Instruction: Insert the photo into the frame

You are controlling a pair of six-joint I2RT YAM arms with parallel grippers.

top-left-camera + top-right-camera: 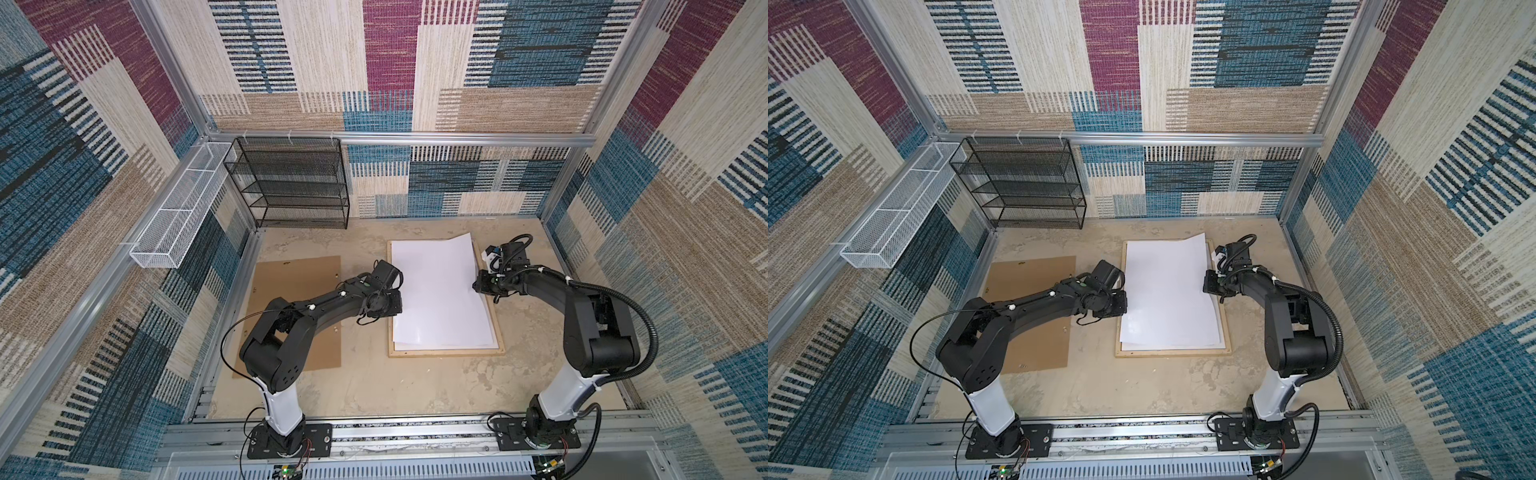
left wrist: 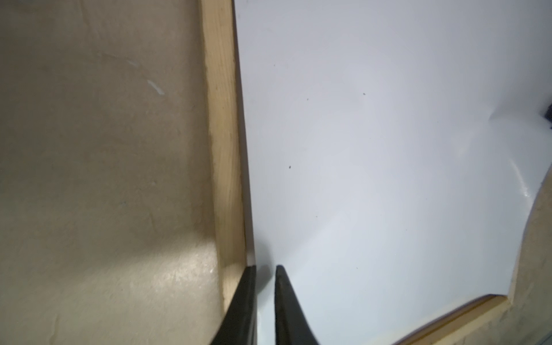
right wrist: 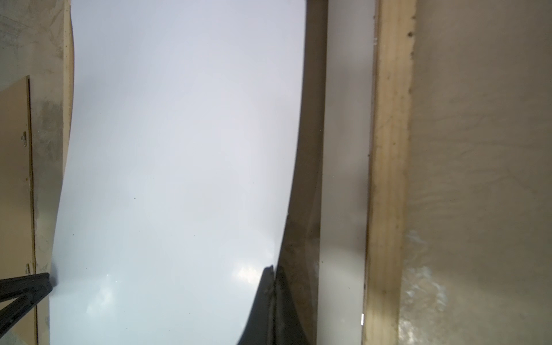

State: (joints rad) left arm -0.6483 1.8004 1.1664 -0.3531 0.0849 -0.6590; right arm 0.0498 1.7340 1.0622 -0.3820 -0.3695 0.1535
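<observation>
The photo [image 1: 440, 291] [image 1: 1167, 291] lies white back up, skewed over the pale wood frame [image 1: 444, 354] [image 1: 1171, 353] on the table. Its far right corner sticks out past the frame. My right gripper [image 1: 476, 286] [image 3: 273, 267] is shut on the photo's right edge [image 3: 179, 149], which arches up off the frame bar [image 3: 388, 149], and a strip of the dark printed side shows underneath. My left gripper [image 1: 395, 311] [image 2: 265, 267] points down at the photo's left edge [image 2: 388, 149]. Its jaws stand a narrow gap apart, one finger against the frame bar [image 2: 222, 119], the other over the paper.
A brown backing board [image 1: 291, 291] lies left of the frame, under the left arm. A second white sheet [image 1: 415, 347] shows beneath the photo's near edge. A black mesh shelf [image 1: 291, 183] stands at the back left, with a white mesh basket [image 1: 178, 216] on the left wall.
</observation>
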